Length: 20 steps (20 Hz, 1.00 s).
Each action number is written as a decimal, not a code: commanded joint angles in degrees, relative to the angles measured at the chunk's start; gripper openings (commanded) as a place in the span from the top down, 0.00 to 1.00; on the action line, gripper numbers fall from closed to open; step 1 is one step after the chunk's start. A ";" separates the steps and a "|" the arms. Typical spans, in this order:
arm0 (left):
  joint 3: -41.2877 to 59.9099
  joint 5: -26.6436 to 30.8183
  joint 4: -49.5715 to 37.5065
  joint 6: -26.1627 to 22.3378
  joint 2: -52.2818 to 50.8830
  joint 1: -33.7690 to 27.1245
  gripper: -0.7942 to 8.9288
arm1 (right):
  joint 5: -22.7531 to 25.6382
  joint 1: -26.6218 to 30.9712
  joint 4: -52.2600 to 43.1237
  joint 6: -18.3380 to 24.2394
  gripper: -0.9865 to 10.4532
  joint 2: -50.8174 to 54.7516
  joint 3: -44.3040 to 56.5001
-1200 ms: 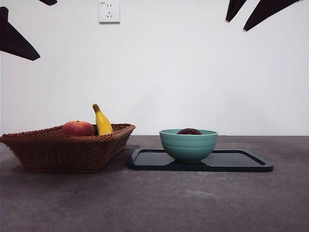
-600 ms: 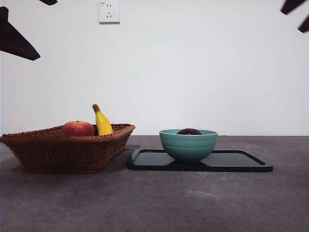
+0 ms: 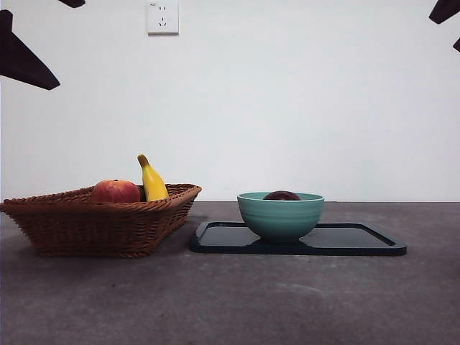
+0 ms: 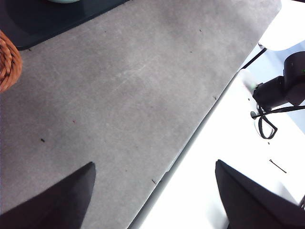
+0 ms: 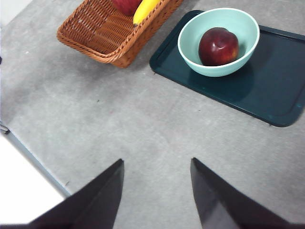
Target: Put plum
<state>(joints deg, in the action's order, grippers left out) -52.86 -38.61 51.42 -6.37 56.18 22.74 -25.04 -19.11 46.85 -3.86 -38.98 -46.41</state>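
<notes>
Resting inside the teal bowl (image 5: 218,42) on the dark tray (image 5: 267,90), the plum (image 5: 218,46) sits beside the wicker basket (image 5: 107,36). Both the left gripper (image 4: 152,191) and right gripper (image 5: 155,191) hang high above the table (image 3: 230,302), jaws spread, holding nothing.

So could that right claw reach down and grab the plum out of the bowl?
Probably yes. The plum lies uncovered in the open-topped bowl, nothing stands above it, and the right claw is open and empty, though well away from it.
</notes>
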 commanded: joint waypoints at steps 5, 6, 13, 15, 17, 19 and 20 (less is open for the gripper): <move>-0.85 -0.39 -8.44 6.01 0.28 0.42 0.50 | -0.72 -0.33 -0.48 0.22 0.72 -0.22 -0.44; -0.87 -0.37 -12.26 7.93 0.31 0.72 0.50 | -0.72 -0.31 -0.48 0.22 0.72 -0.22 -0.44; -7.02 9.49 -26.82 15.04 6.32 4.57 0.50 | -0.72 -0.31 -0.52 0.22 0.72 -0.22 -0.44; -12.61 9.64 -25.33 15.04 11.74 5.33 0.50 | -0.72 -0.31 -0.52 0.22 0.72 -0.22 -0.44; -19.26 10.95 -23.06 14.99 17.99 6.43 0.50 | -0.70 -0.31 -0.52 0.22 0.72 -0.22 -0.44; -25.68 13.31 -21.84 14.60 24.39 7.48 0.50 | -0.70 -0.31 -0.50 0.20 0.72 -0.22 -0.44; -28.85 14.12 -21.66 14.60 27.76 7.93 0.50 | -0.70 -0.31 -0.52 0.04 0.72 -0.22 -0.44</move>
<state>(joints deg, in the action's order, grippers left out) -80.36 -24.67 29.93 8.38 82.72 30.28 -25.52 -19.11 46.85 -3.86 -38.98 -46.41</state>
